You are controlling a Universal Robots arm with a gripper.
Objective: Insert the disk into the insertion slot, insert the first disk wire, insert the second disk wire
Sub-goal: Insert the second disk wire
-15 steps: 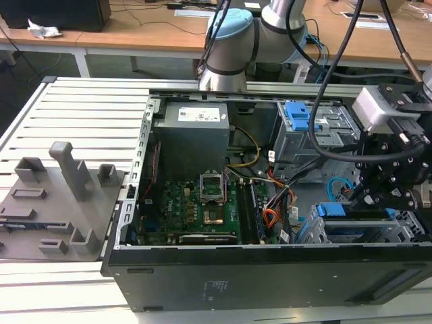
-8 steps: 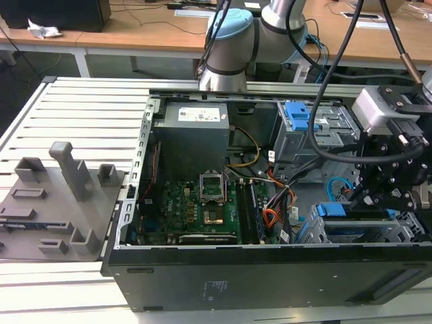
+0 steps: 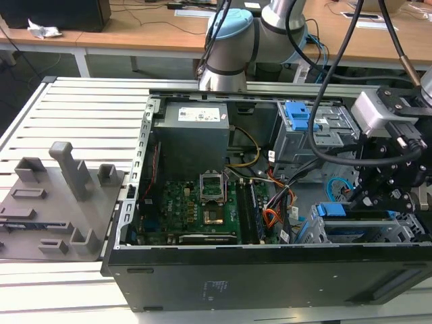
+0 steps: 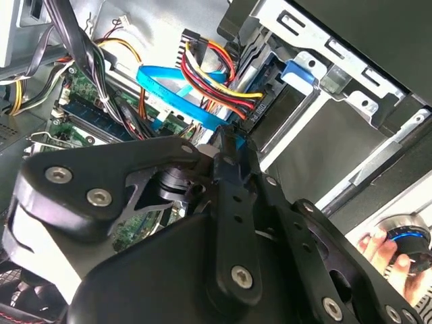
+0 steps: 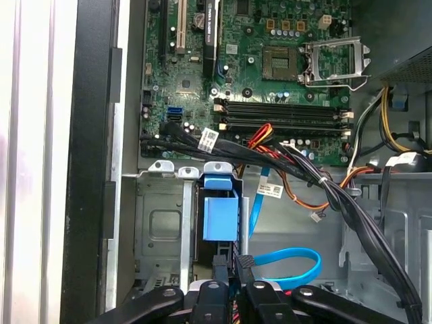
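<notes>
The disk, its blue carrier (image 3: 331, 210) showing, sits inside the silvery insertion slot (image 3: 405, 229) at the case's front corner on the exterior view's right. In the first wrist view the carrier's blue tab (image 5: 220, 216) pokes out of the cage (image 5: 158, 223). The first disk wire (image 4: 216, 77), red and yellow strands, ends in a dark plug (image 4: 253, 111) against the disk's rear. The second disk wire (image 5: 290, 260) (image 4: 169, 84) loops round and ends between my fingertips. My gripper (image 5: 231, 266) (image 4: 226, 138) (image 3: 368, 199) stands just behind the disk, shut on that cable's dark plug.
The motherboard (image 3: 196, 202) and the grey power supply (image 3: 192, 131) fill the case's left half. A grey bay with a blue latch (image 3: 297, 115) stands behind the gripper. Black cables (image 5: 304, 169) cross near the slot. A grey fixture (image 3: 61, 196) lies outside. A hand (image 4: 381, 246) shows beyond the case.
</notes>
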